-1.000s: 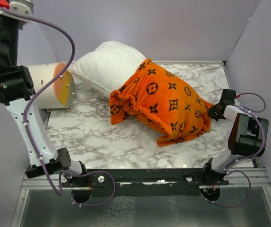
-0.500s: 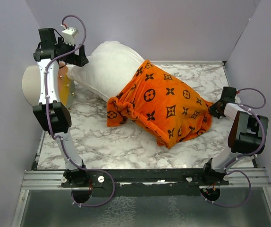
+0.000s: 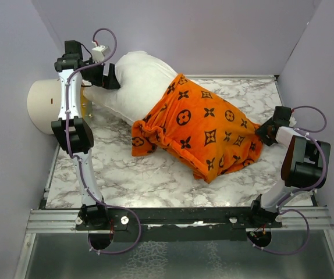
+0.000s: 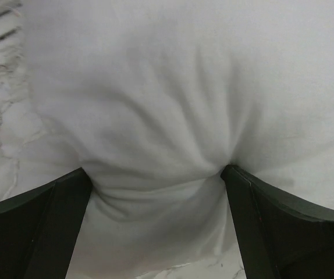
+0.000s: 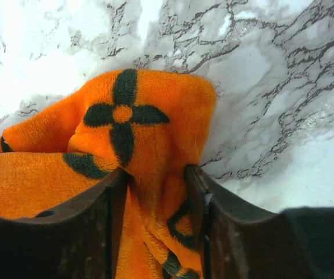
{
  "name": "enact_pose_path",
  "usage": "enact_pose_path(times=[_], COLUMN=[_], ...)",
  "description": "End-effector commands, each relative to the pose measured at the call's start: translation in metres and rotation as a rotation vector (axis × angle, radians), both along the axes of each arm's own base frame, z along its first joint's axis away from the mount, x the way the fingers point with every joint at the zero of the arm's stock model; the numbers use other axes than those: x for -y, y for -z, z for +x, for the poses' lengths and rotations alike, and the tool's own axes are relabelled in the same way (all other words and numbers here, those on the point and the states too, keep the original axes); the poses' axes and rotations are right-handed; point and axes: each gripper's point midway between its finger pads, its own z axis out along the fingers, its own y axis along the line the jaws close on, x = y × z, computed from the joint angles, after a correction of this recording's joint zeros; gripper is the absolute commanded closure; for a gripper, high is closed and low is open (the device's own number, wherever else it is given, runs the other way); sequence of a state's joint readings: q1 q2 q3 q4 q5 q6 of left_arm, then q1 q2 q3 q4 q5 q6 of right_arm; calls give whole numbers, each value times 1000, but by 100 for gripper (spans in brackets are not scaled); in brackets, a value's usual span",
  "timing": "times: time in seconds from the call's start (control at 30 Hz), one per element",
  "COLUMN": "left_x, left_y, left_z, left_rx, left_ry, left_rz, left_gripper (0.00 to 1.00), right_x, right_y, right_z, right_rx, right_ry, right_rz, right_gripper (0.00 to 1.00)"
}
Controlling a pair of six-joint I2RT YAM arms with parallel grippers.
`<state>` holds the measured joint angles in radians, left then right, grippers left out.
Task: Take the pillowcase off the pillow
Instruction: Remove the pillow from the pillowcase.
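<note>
The white pillow [image 3: 138,75] lies across the back of the marble table, its right half inside the orange pillowcase [image 3: 202,128] with black flower motifs. My left gripper [image 3: 110,75] is at the pillow's bare left end. In the left wrist view it [image 4: 155,174] stands open wide, and the pillow [image 4: 155,87] bulges between the two fingers. My right gripper [image 3: 264,132] is at the pillowcase's right corner. Seen from the right wrist, its [image 5: 155,174] jaws are parted, with a fold of pillowcase [image 5: 138,116] still lying between them.
A cream cylinder [image 3: 42,107] lies at the table's left edge, just behind my left arm. Purple walls close in the back and both sides. Bare marble table [image 3: 126,174] shows in front of the pillow.
My left arm swung in from the far left to the pillow's bare end, with its jaws now spread wide. My right gripper's jaws have parted on the pillowcase corner. The pillowcase settled slightly lower.
</note>
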<state>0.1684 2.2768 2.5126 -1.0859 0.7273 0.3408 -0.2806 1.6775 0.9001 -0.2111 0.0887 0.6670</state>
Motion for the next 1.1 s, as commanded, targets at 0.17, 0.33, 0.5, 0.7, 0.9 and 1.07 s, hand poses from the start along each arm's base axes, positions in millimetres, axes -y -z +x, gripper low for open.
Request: enact_pose_path(times=[0.17, 0.33, 0.5, 0.7, 0.9, 1.07], left_x=[51, 46, 24, -8, -1, -12], left_y=[21, -47, -146, -181, -172, -205], left_z=[-29, -4, 10, 14, 10, 18], left_rx=[-138, 69, 378, 527, 488, 589], left_ry=[198, 92, -116, -254, -223, -287], left_rz=[-106, -95, -39, 109, 89, 107], left_gripper=[84, 100, 100, 100, 100, 100], right_x=[2, -23, -88, -175, -233, -292], right_y=[-51, -99, -133, -155, -151, -139], right_z=[11, 6, -14, -76, -141, -187], right_rx=[116, 199, 267, 334, 313, 261], right_ry=[-94, -206, -381, -606, -801, -1026], right_rz=[-88, -175, -225, -237, -190, -276], right_gripper=[25, 0, 0, 0, 0, 0])
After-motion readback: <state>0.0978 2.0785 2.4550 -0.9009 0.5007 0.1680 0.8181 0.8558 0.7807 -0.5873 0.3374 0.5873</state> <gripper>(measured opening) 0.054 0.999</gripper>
